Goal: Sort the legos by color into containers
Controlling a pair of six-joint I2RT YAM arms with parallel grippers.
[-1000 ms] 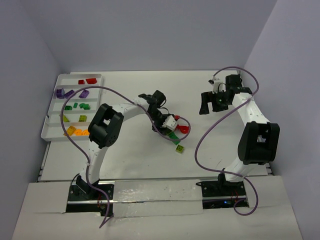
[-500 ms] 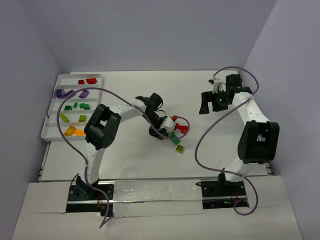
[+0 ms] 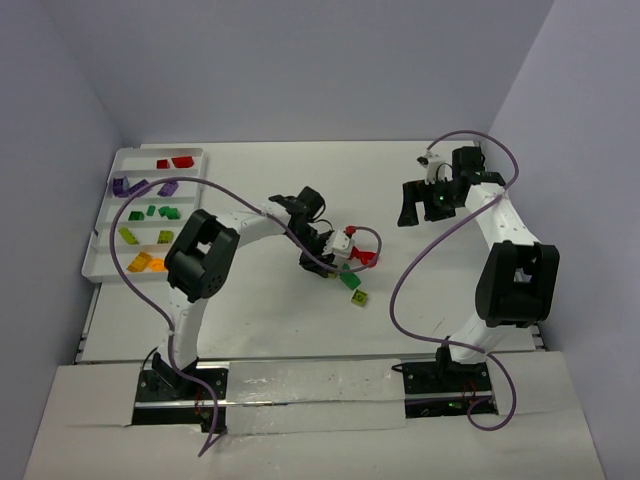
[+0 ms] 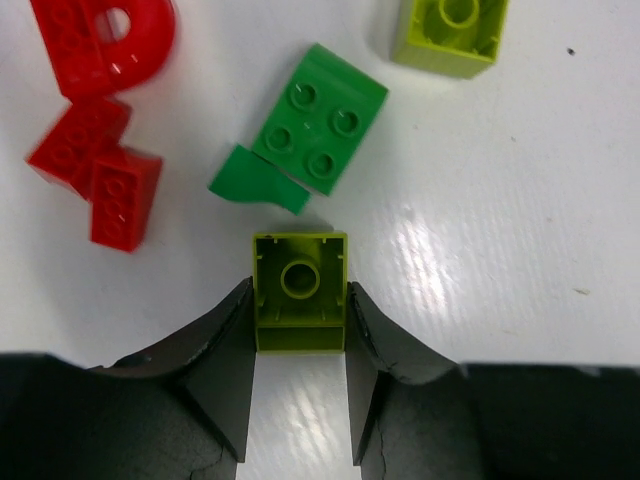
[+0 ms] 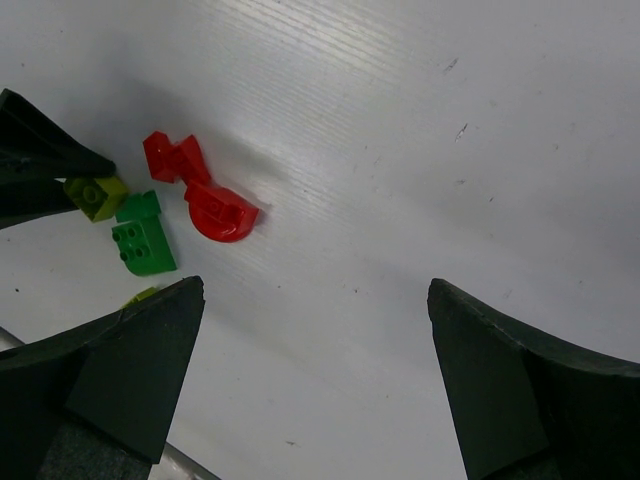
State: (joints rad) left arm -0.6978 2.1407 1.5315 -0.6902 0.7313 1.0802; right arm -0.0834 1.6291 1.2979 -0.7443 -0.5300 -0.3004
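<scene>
My left gripper (image 4: 300, 312) is shut on a lime-yellow lego (image 4: 300, 290), hollow underside facing the camera, low at the table. Just beyond it lie a dark green lego (image 4: 322, 122), a small green piece (image 4: 258, 182), red legos (image 4: 95, 182), a red rounded piece (image 4: 112, 40) and a second lime lego (image 4: 452, 35). From above, the left gripper (image 3: 327, 262) is at this cluster mid-table, with the red legos (image 3: 365, 258) and the second lime lego (image 3: 358, 297) beside it. My right gripper (image 3: 420, 205) is open and empty above bare table (image 5: 315, 295), back right.
The white tray (image 3: 92, 268) stands at the far left. Its compartments hold red (image 3: 175, 162), purple (image 3: 140, 187), green (image 3: 160, 212), lime (image 3: 130, 236) and orange (image 3: 148, 264) legos. Purple cables loop over both arms. Grey walls bound the table.
My left gripper has shifted slightly to the left at the loose cluster. The right arm has barely moved.
</scene>
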